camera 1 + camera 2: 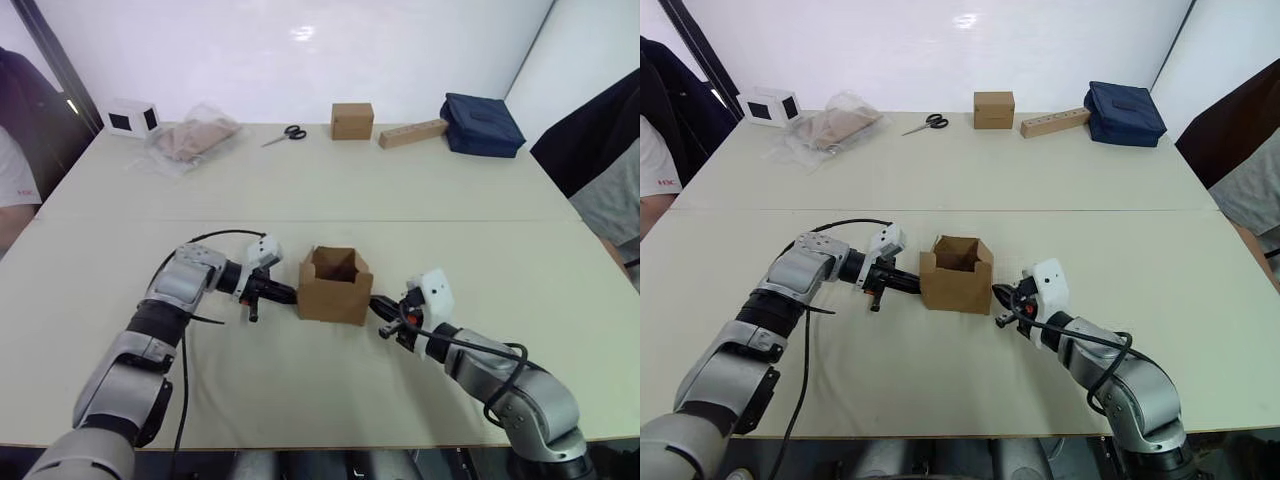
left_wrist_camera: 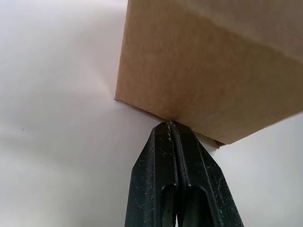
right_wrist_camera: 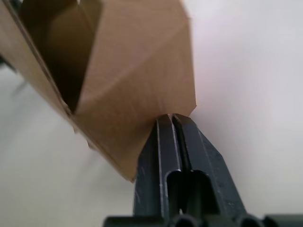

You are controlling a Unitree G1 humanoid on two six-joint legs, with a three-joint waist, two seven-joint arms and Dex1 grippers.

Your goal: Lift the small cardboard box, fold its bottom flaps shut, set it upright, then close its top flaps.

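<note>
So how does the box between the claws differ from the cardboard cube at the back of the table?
The small cardboard box stands open-topped, its top flaps raised; the cardboard cube is closed. The open box sits near the table's front with the left claw and right claw, both shut, at its sides; the cube stands alone beside scissors. Both are plain brown cardboard.

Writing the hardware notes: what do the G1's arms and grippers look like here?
Both arms are silver-grey metal segments with black joints and loose black cables. Each wrist carries a white camera housing. The left gripper and right gripper each have two black tapered fingers.
</note>
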